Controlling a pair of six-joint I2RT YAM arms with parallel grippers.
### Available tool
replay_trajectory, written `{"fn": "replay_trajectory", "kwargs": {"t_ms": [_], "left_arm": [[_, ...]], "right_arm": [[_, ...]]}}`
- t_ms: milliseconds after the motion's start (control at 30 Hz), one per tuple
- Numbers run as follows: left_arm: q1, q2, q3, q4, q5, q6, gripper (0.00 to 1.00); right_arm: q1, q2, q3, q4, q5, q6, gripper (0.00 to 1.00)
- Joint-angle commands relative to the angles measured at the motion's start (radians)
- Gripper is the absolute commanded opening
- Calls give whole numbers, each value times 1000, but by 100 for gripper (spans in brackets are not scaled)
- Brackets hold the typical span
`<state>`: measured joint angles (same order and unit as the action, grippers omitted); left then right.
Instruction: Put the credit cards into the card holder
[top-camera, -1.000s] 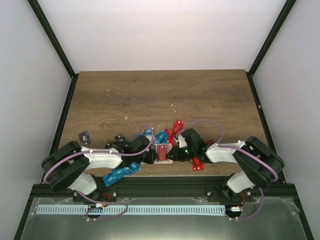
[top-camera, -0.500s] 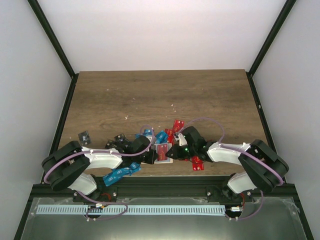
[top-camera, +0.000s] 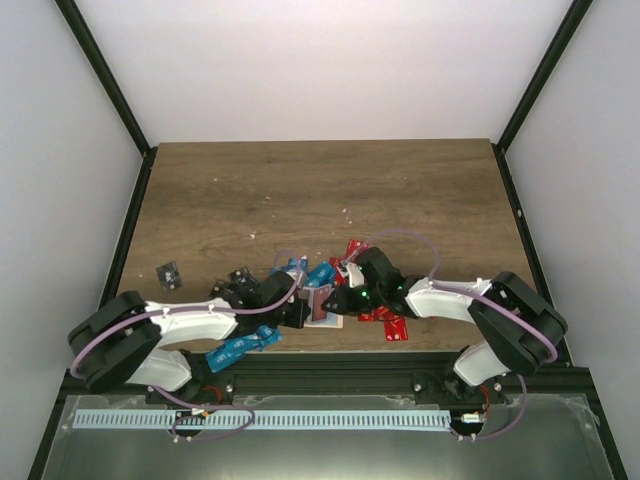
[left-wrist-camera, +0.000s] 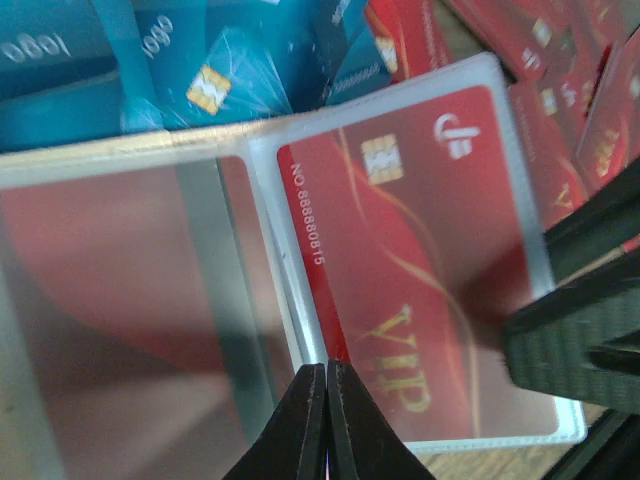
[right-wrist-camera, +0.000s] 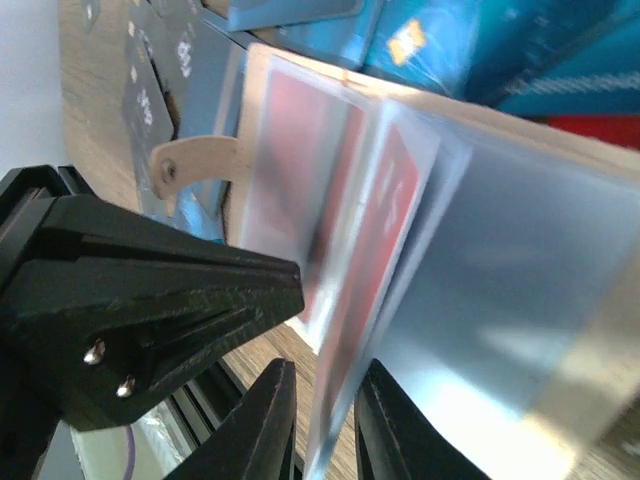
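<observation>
The card holder (top-camera: 328, 308) lies open near the table's front edge, beige with clear sleeves (left-wrist-camera: 200, 300) and a tab with a dark dot (right-wrist-camera: 195, 160). A red VIP credit card (left-wrist-camera: 420, 270) sits in one sleeve and shows edge-on in the right wrist view (right-wrist-camera: 375, 240). My left gripper (top-camera: 303, 313) is shut (left-wrist-camera: 327, 372), pinching the sleeve edge beside the red card. My right gripper (top-camera: 343, 300) is a little open (right-wrist-camera: 325, 420), its fingers straddling the sleeve page that holds the red card. Its fingers (left-wrist-camera: 575, 340) show at that card's right edge.
Loose blue cards (left-wrist-camera: 200, 70) and red cards (left-wrist-camera: 560, 90) lie piled just behind the holder. More cards lie around: blue ones (top-camera: 240, 347) at the front left, red ones (top-camera: 395, 330) at the front right, a black one (top-camera: 169, 273) alone at the left. The table's front edge is close.
My right gripper has risen a little over the holder. My left arm has swung its elbow slightly left. The holder now looks tilted up between the two grippers.
</observation>
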<state>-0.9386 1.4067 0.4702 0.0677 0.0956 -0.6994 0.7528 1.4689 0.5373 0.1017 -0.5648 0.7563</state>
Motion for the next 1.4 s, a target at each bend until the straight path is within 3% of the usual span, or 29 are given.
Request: {"fn": "replay_trajectory", "kwargs": {"t_ms": [0,467,633,733,933,1200,1300,1367], "left_arm": [[-6,-122,12,-123,-67,-27,4],[-6,-563,-94,-413,-200,-117,5],[-6,-704,-122,-467,-205,-139,7],[-6,-727,-125,-460,-190,-132,9],[-14,-641,-116,-332,-94,-89,11],[-80,-343,-11,-131,-61,-20,18],[-102,-219,49,-59,-34,33,26],[-117,-136,98,-24,-10,74,33]], "right_arm": [[36,39,93,-19,11,-16,19],[140,297,347,-17,-61,-42,36],[144,275,371,-5,-111,-61,44],[144,217,364,-60,-60,-86,46],[139,3,270,-289,269,-99,54],[99,-292,103,-603,615,40,65],[97,-373,67,-702,685,125,78],[93,-431,35,-715,715,166,80]]}}
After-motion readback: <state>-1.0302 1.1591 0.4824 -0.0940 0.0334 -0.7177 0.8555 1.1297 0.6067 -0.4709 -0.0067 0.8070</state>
